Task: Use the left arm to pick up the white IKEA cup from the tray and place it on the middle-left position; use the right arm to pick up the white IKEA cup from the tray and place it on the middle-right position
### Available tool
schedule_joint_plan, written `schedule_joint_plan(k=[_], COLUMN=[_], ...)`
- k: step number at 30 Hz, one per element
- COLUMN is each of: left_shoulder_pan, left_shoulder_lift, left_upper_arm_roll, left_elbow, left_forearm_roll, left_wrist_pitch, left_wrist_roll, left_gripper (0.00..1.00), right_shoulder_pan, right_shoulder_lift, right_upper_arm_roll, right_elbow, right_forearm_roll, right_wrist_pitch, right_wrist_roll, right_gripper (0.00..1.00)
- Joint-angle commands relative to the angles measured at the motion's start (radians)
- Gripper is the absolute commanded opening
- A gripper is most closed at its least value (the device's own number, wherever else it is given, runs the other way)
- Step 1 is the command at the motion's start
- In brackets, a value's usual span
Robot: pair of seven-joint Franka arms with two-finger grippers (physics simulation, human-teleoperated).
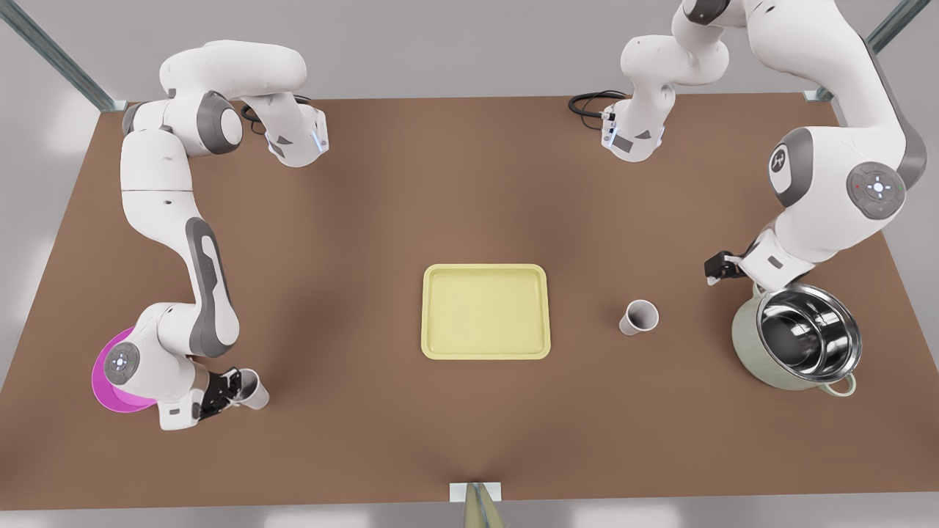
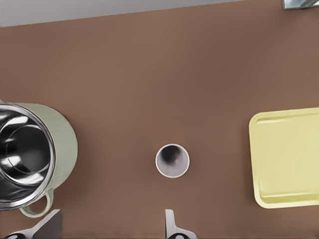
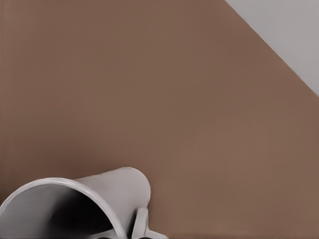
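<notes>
The pale yellow tray [image 1: 486,269] lies bare at the table's middle, and its end also appears in the left wrist view [image 2: 255,159]. One white cup [image 1: 638,317] stands upright on the brown table between the tray and the pot. The left wrist view looks down into this cup [image 2: 172,160]. My left gripper [image 1: 717,270] hangs open above and beyond that cup, near the pot, with nothing between its fingers [image 2: 173,228]. At the front view's left, my right gripper [image 1: 233,389] is shut on a second white cup [image 1: 254,389]. That cup [image 3: 75,209] is tilted, with one finger on its wall.
A steel pot with a pale green outside [image 1: 796,341] stands at the front view's right, close under the left arm; it is also in the left wrist view [image 2: 30,159]. A round magenta plate [image 1: 110,381] lies partly under the right arm. Cables [image 1: 590,103] lie at the table's far edge.
</notes>
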Motion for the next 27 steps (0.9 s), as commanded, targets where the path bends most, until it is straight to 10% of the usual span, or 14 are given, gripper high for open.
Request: schedule_joint_plan(k=[1,16,19,21,27], left_shoulder_pan=[-0.003,-0.020,-0.022,-0.020,-0.022], left_shoulder_lift=[-0.001,0.021,0.021,0.021,0.021], left_upper_arm_roll=[0.000,-0.008,-0.008,-0.008,-0.008], left_elbow=[-0.002,0.007,0.007,0.007,0.007], left_forearm_roll=[0.002,0.006,0.006,0.002,-0.002], left_wrist_pitch=[-0.023,-0.002,-0.002,-0.002,-0.002], left_wrist_roll=[-0.099,-0.136,-0.136,-0.136,-0.168], left_gripper=[1.00,1.00,1.00,1.00,1.00], right_shoulder_pan=[0.001,0.071,0.072,0.062,0.062], right_shoulder_lift=[-0.001,-0.309,-0.386,-0.412,-0.451], right_upper_arm_roll=[0.000,0.009,-0.011,-0.018,-0.011], right_elbow=[0.001,0.024,0.024,0.025,0.025], right_forearm_roll=[0.000,-0.133,-0.131,-0.148,-0.149], right_wrist_pitch=[-0.029,-0.414,-0.466,-0.475,-0.544], right_wrist_roll=[-0.143,0.119,0.836,1.328,1.233], right_gripper=[0.36,0.46,1.00,1.00,1.00])
